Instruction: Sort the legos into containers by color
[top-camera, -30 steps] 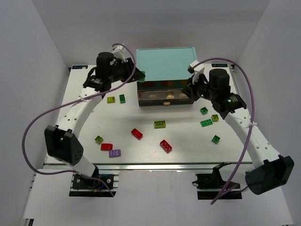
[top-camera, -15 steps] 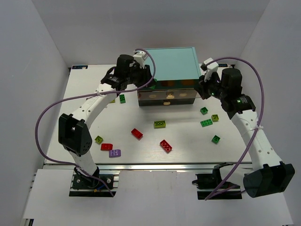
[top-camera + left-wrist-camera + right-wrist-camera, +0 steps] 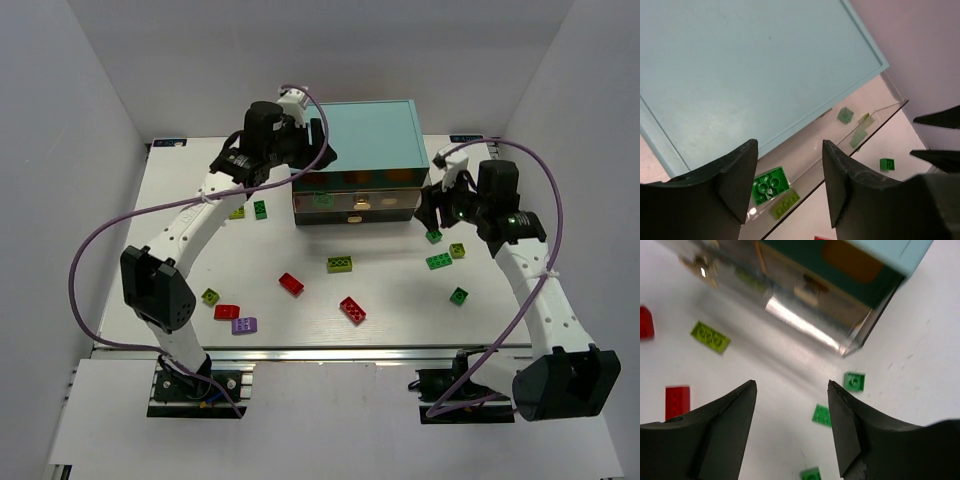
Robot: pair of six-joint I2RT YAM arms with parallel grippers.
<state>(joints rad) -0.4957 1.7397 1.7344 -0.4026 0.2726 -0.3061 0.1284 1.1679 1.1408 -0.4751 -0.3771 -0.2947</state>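
The cabinet with the light teal top (image 3: 370, 135) (image 3: 755, 65) has a see-through drawer (image 3: 390, 200) (image 3: 810, 150) pulled out at its front. A dark green lego (image 3: 322, 200) (image 3: 769, 185) lies loose in that drawer. My left gripper (image 3: 305, 162) (image 3: 789, 145) hovers open just above it, with nothing between the fingers. My right gripper (image 3: 432, 208) (image 3: 792, 385) is open by the cabinet's right front corner, over green legos (image 3: 854, 381) (image 3: 822, 415) on the table. Red (image 3: 291, 284), yellow-green (image 3: 340, 264) and purple (image 3: 243, 325) legos lie scattered.
More legos lie left of the cabinet (image 3: 260, 208) (image 3: 237, 211), at the front left (image 3: 226, 312) (image 3: 210, 296) and on the right (image 3: 438, 261) (image 3: 459, 295). White walls enclose the table (image 3: 400, 320). Purple cables loop from both arms.
My left gripper swung from the cabinet's left side to over the drawer, opened, and the green lego now lies in the drawer. My right gripper opened and drew back from the drawer front.
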